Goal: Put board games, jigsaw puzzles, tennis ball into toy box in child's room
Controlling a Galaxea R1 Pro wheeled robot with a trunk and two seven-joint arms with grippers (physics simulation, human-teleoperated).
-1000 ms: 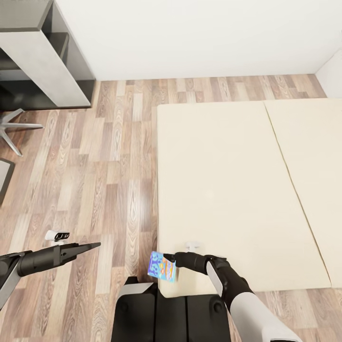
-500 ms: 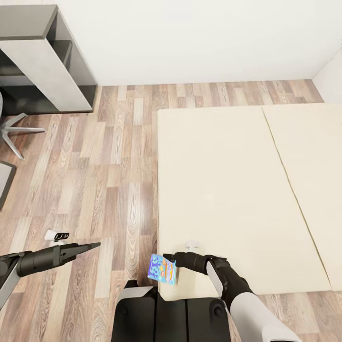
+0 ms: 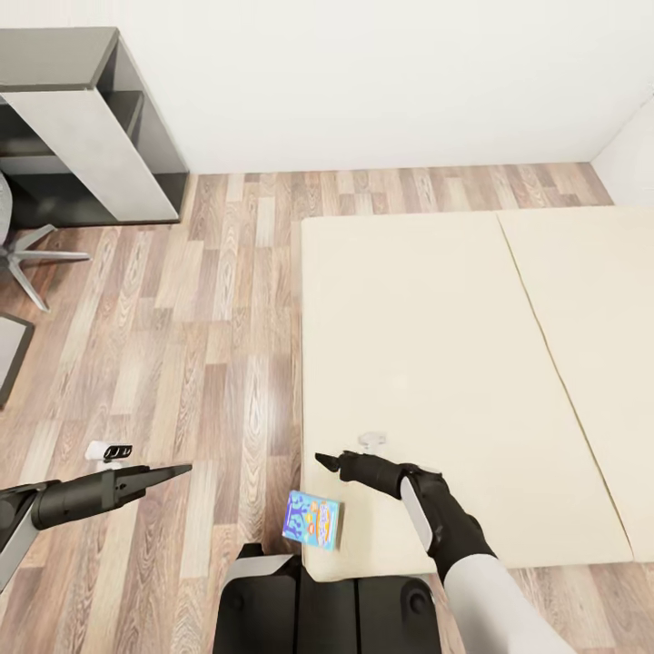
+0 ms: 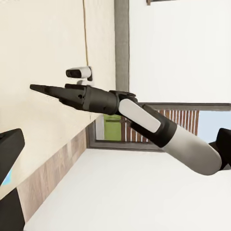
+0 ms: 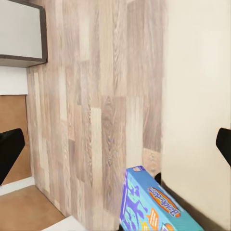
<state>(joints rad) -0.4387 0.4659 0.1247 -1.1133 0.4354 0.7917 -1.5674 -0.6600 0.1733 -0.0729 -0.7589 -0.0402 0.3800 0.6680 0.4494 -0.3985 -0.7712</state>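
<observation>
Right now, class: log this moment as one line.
right gripper: open | blue board game: released, at bed corner | left gripper: idle

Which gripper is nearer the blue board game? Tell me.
Right. The right gripper hovers just above the blue board game at the bed corner; the left gripper is farther, over the floor.

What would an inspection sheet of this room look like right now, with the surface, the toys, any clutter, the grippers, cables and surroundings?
Surface: cream bed, mattress in two sections, nothing lying on its middle.
Job's things: blue board game with orange marks at the bed's near corner, apart from both grippers; whether it rests or falls, cannot tell.
Clutter: nothing seen.
Grippers: right gripper above the board game, jaws wide apart in the right wrist view, empty; left gripper over the wood floor, shut state unclear.
Cables: nothing seen.
Surroundings: white wall, grey desk at far left, chair base beside it.
</observation>
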